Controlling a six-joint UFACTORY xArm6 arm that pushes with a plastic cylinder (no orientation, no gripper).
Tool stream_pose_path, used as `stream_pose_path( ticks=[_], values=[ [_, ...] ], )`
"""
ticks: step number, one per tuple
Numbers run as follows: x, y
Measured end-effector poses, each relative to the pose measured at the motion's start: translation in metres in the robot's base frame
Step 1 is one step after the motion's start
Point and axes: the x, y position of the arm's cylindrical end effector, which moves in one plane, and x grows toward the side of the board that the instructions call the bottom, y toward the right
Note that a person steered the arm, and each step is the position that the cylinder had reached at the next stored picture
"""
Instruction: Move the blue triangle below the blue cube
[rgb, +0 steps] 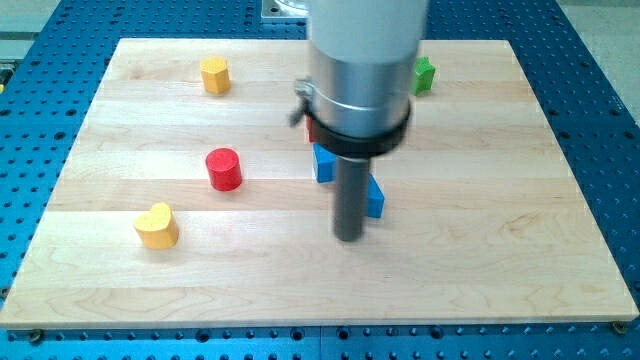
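Pale wooden surface, plank grain running left-right, sits on blue perforated base; even light, soft shadows.

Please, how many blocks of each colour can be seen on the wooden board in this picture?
Yellow: 2, and
Red: 2, a cylinder and a piece mostly hidden behind the arm
Blue: 2, and
Green: 1
Total: 7

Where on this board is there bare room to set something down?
The board is bare right of the blue triangle and along the bottom below the yellow heart. It is crowded mid-board: my tip stands beside the triangle and blue cube.
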Motion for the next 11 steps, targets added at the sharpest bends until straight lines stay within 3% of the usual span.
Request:
stream_pose_path(
  ticks=[1, 2, 6, 8, 9, 10, 11],
  values=[
    [-0.009, 0.056],
    [-0.029, 0.032],
    [-0.04, -0.032],
    [0.001, -0.036],
    [0.026, -0.082],
    [0.043, -0.24],
    [-0.007, -0.318]
  ],
)
